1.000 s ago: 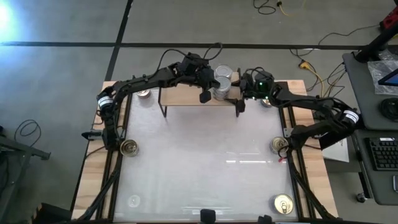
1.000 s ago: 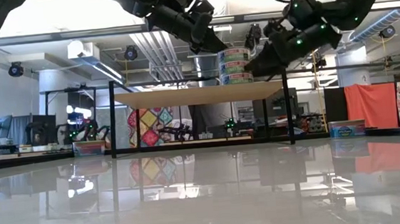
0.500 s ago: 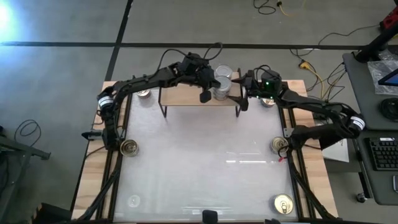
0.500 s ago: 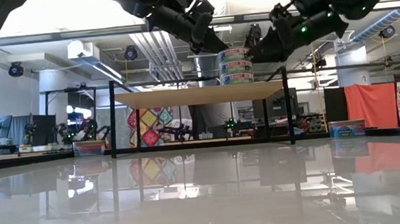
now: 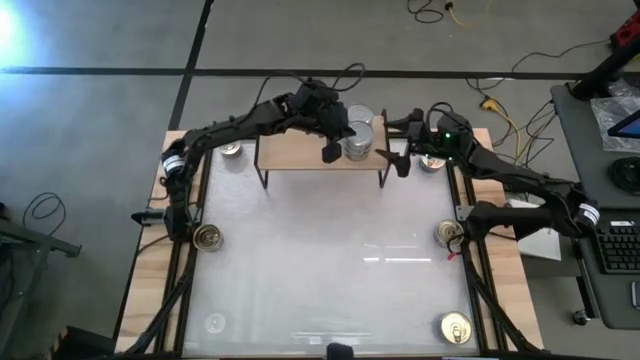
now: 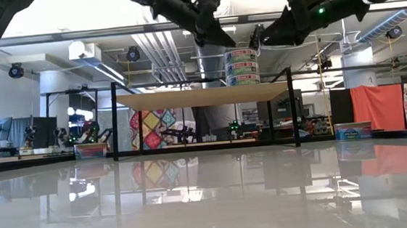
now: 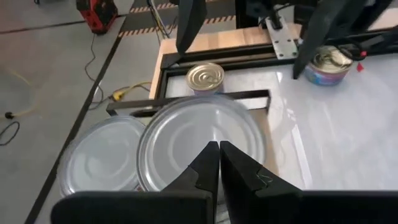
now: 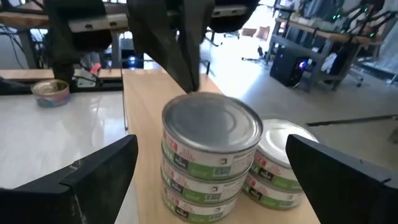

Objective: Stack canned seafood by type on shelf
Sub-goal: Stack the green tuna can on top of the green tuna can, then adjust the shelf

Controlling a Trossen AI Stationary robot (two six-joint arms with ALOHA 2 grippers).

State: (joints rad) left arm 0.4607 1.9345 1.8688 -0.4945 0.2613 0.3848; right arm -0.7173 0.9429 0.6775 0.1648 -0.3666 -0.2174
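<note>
The shelf (image 5: pixel 300 152) is a light wooden board on thin black legs at the table's far side. On its right half stands a stack of three silver-lidded tins (image 8: pixel 211 155) (image 6: pixel 241 67), with a lower stack (image 8: pixel 277 163) beside it. My left gripper (image 7: pixel 218 149) (image 6: pixel 221 41) is shut. It slants down, with its tips just over the tall stack's top lid (image 7: pixel 199 134). My right gripper (image 5: pixel 395 146) (image 8: pixel 211 146) stands wide open and level, off the shelf's right end. It faces the tall stack, and its fingers are clear of it.
Loose tins lie on the white tabletop: gold-lidded ones at the left edge (image 5: pixel 207 237), the right edge (image 5: pixel 447 233) and the near right corner (image 5: pixel 455 327), and silver ones beside the shelf's two ends (image 5: pixel 232 150) (image 5: pixel 432 162). The table's middle is bare.
Both grippers have risen. My right gripper, still wide open, has drawn back from the tall stack toward the table's right edge. My left gripper, still shut, has gone up from beside the top tin to just above its lid. The stack has kept still.
</note>
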